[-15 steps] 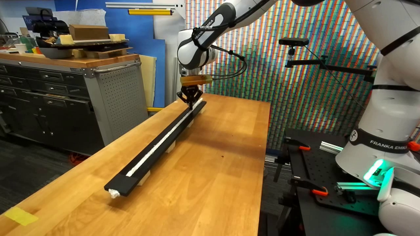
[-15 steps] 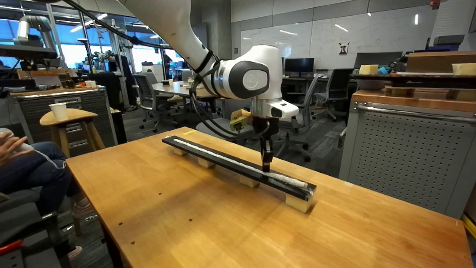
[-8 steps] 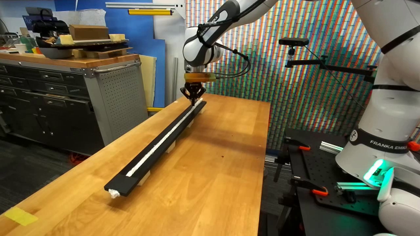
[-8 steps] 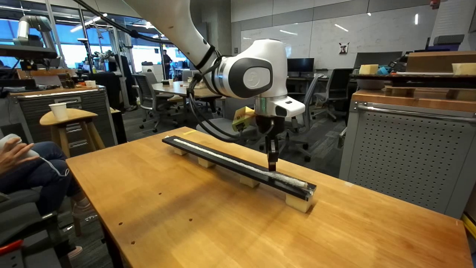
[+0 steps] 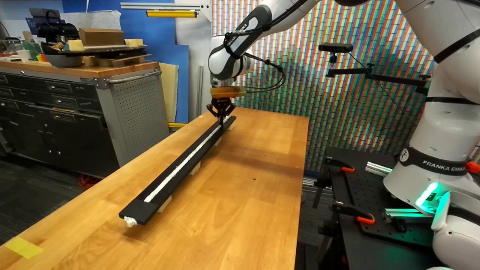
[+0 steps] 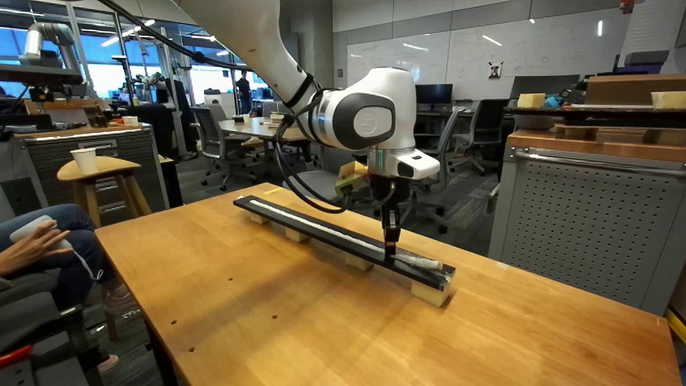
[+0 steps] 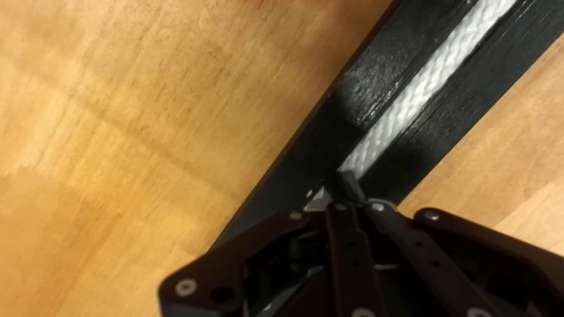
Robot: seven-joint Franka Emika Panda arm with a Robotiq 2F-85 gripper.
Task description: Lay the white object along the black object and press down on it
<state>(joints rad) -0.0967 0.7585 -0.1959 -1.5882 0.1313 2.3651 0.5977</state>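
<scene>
- Gripper (image 6: 390,251): fingers tight tog., pointing down, tips on white cord (image 7: 410,101).
- Cord runs under tips & out both sides, along top of black rail (image 7: 471,101); wrist view: looks sunk in rail just beside gripper.
- In an exterior view, cord's short end (image 6: 423,262), btwn gripper & nearer rail end, looks raised.
- Pale blocks (image 6: 429,294) under rail, one each side of gripper.
- Wood table (image 6: 321,332) below blocks.
</scene>
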